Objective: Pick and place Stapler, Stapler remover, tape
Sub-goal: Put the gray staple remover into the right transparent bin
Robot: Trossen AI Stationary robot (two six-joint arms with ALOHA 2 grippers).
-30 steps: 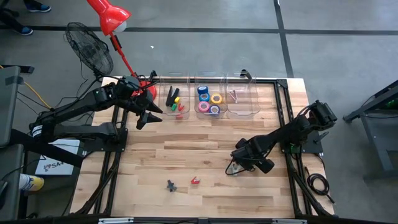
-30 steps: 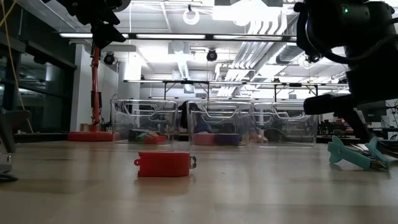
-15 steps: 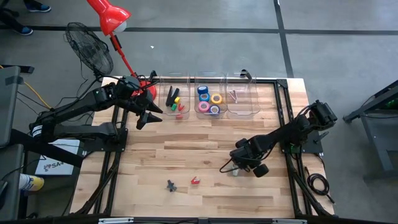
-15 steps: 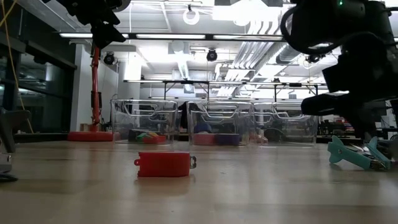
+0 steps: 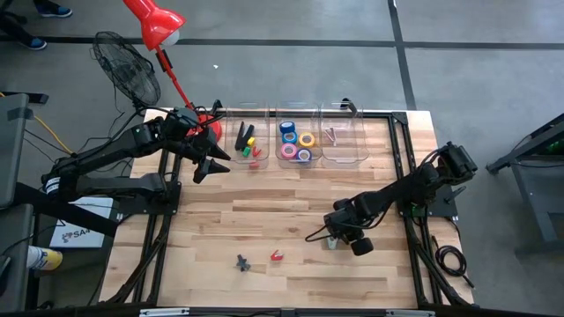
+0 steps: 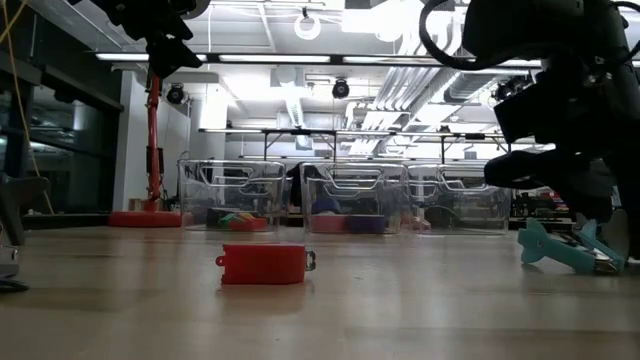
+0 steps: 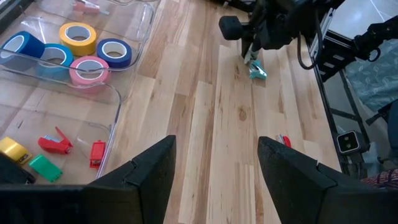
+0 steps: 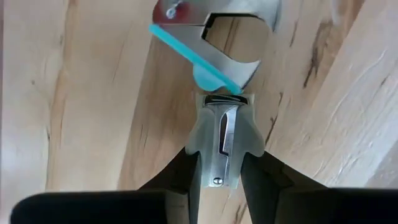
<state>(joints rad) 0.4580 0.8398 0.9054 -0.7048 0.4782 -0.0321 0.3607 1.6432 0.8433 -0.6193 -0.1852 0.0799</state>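
A teal staple remover (image 5: pixel 331 240) lies on the wooden table at the right, also in the low view (image 6: pixel 558 252) and the left wrist view (image 7: pixel 256 70). My right gripper (image 8: pixel 221 163) stands over it, pointing down, shut on it. A small red stapler (image 5: pixel 277 256) rests flat on the table near the front edge (image 6: pixel 262 264). Several tape rolls (image 5: pixel 296 141) lie in the middle clear bin (image 7: pixel 81 53). My left gripper (image 5: pixel 211 165) hangs open above the table beside the left bin, with nothing between its fingers (image 7: pixel 216 180). My right gripper pinches the staple remover's narrow pale-teal back end (image 8: pixel 225 134) between its two fingers (image 8: pixel 189 171), one on each side. The fingers come from above, pointing steeply down. The remover lies on the table, its metal jaws (image 8: pixel 214 28) pointing away from the fingers.
Three clear bins stand in a row at the back: the left one (image 5: pixel 249 143) with small coloured staplers, the middle one with tape, the right one (image 5: pixel 345 139) with a single small pinkish item. A small dark item (image 5: pixel 241 261) lies near the red stapler. A red lamp (image 5: pixel 157 25) and fan (image 5: pixel 123 63) stand at the back left.
My right gripper has rolled about its own axis over the teal staple remover, and its fingers have closed in on the remover's back end. The remover stays on the table. My left arm has kept still.
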